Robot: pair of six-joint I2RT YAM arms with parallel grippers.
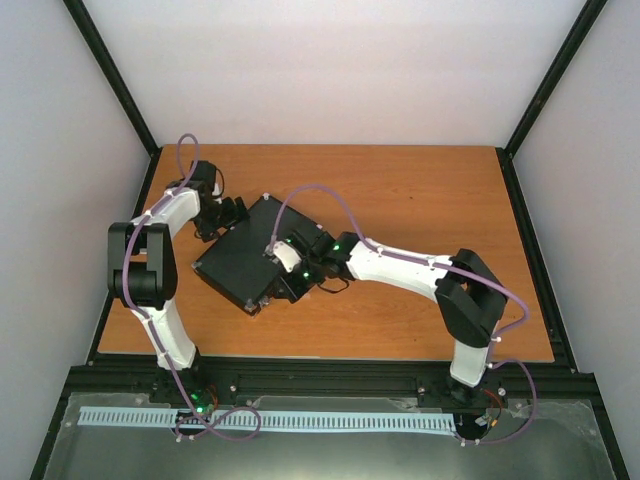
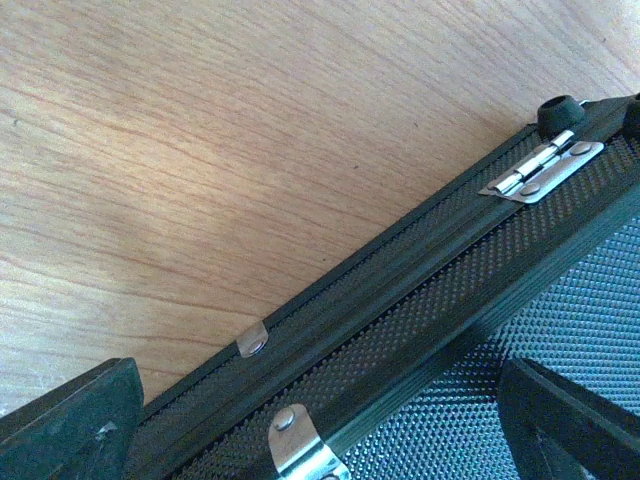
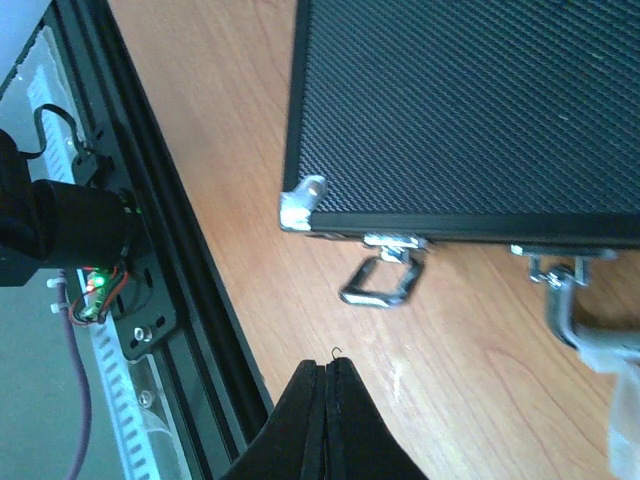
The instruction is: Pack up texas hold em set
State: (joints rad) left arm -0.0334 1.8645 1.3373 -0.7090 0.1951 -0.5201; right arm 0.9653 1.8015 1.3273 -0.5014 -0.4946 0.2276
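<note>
The texas hold em set shows only as its flat black case point(image 1: 240, 258), lid down, lying at an angle on the left half of the wooden table point(image 1: 430, 200). My left gripper point(image 1: 226, 214) is at the case's back edge. In the left wrist view it point(image 2: 320, 378) stands open, fingers wide apart, with the hinged edge point(image 2: 400, 290) between them and a silver hinge point(image 2: 545, 168) ahead of the right one. My right gripper point(image 1: 292, 272) is at the case's front edge. In the right wrist view it point(image 3: 328, 366) is shut on nothing, a little short of a loose silver latch point(image 3: 385, 280), the handle point(image 3: 572, 312) and a silver corner point(image 3: 300, 206).
A black frame rail point(image 1: 320, 376) runs along the table's near edge, also seen close left of my right gripper point(image 3: 170, 260). A white toothed strip point(image 1: 270, 420) lies on the near side of the rail. White walls with black posts close in the table's sides and back.
</note>
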